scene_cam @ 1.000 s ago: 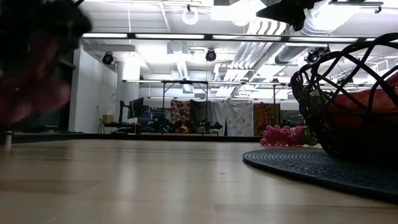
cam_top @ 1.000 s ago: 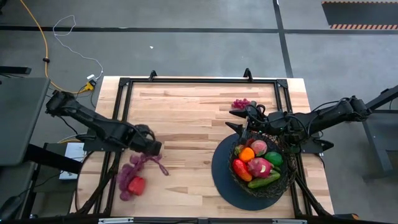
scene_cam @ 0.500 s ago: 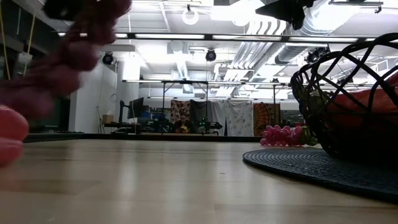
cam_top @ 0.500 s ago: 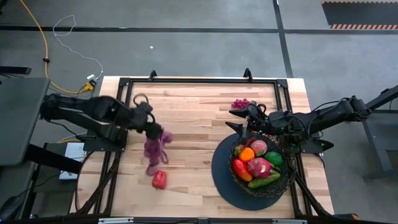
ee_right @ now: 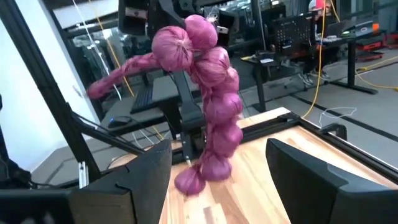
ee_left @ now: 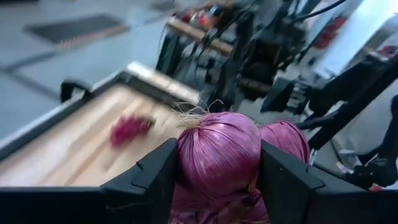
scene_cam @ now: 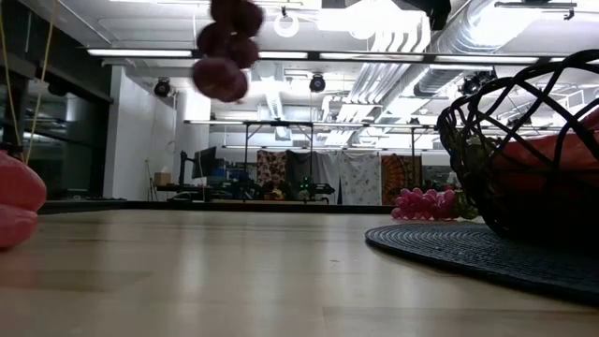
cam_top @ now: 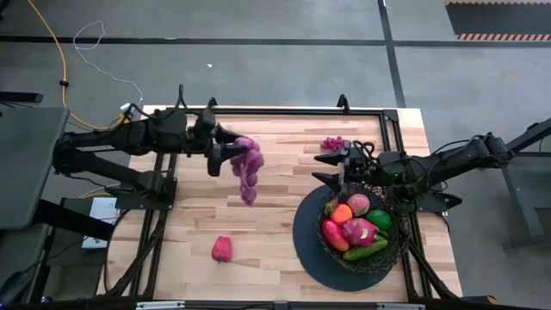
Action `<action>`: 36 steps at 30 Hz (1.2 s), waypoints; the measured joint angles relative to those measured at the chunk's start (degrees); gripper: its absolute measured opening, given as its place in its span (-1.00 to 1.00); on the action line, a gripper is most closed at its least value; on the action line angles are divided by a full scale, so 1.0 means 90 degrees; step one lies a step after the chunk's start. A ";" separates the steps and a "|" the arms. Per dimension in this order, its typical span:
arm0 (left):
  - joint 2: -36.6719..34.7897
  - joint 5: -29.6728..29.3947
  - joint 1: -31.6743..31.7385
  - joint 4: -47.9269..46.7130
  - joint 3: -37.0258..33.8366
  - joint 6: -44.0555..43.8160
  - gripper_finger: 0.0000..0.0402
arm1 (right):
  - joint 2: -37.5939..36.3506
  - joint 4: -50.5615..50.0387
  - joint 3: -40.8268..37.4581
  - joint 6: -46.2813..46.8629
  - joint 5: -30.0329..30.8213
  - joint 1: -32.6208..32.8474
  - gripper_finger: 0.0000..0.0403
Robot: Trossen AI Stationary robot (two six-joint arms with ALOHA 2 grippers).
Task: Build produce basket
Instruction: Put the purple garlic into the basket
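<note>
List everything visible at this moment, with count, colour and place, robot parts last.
Onion string: one, purple, hanging in the air from the left gripper, over the table's left-centre.
Red pepper: one, red, lying on the table, near-left.
Grape bunch: one, pink-purple, on the table at the far edge.
Basket: one, black wire, on a dark disc at the table's right, holding mixed produce.
Table: one, light wood.
Left gripper: shut on the onion string, raised.
Right gripper: open, by the basket's far rim.

grey concrete floor point(cam_top: 275, 60), bright ceiling lights point(scene_cam: 285, 23), exposed ducts point(scene_cam: 468, 37).
</note>
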 joint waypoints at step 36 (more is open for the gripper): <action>0.0116 0.0597 0.0128 0.4519 -0.2432 0.0267 -0.09 | 0.0000 0.0217 0.0000 -0.0170 -0.0015 0.0000 0.25</action>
